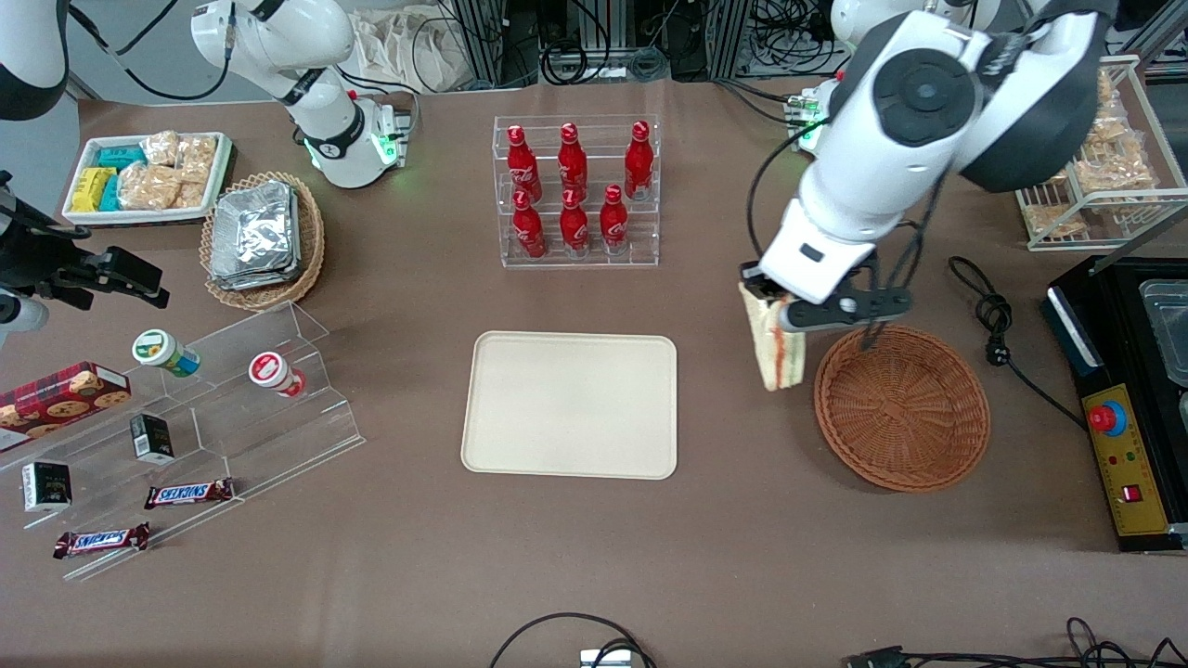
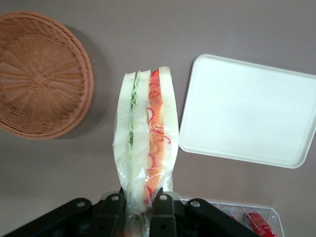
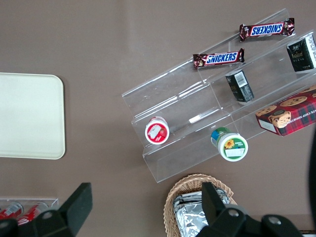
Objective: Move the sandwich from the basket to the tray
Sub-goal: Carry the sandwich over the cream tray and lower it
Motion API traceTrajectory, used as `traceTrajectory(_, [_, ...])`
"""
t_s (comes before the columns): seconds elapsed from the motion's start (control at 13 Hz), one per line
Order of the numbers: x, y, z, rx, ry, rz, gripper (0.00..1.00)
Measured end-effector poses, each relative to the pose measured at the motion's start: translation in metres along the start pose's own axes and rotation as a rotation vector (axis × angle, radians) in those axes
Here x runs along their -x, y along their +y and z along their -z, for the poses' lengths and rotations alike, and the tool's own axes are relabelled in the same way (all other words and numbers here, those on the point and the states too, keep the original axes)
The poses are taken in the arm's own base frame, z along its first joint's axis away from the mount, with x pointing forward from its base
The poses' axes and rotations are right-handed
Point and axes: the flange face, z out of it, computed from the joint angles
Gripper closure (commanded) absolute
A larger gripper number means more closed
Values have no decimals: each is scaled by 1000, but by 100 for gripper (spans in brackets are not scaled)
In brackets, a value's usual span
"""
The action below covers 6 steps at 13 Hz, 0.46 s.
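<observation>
My left gripper [image 1: 775,306] is shut on the sandwich [image 1: 775,348], a wrapped wedge of white bread with red-orange and green filling, and holds it in the air. The sandwich hangs beside the round reddish-brown basket [image 1: 902,406], between it and the cream tray [image 1: 571,417]. In the left wrist view the fingers [image 2: 164,215] pinch the sandwich [image 2: 147,133] at its narrow end. The basket [image 2: 39,74] shows empty, and the tray [image 2: 252,111] lies bare.
A clear rack of red cola bottles [image 1: 577,190] stands farther from the front camera than the tray. A black cable [image 1: 998,325] and a black control box [image 1: 1128,408] lie at the working arm's end. A clear stepped shelf with snacks [image 1: 186,417] lies toward the parked arm's end.
</observation>
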Motion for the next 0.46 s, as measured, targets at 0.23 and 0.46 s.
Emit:
traceTrajectory(0.23, [-2, 30, -61, -22, -14, -50, 100])
traceTrajectory(0.46, [-2, 70, -131, -40, 4, -94, 100])
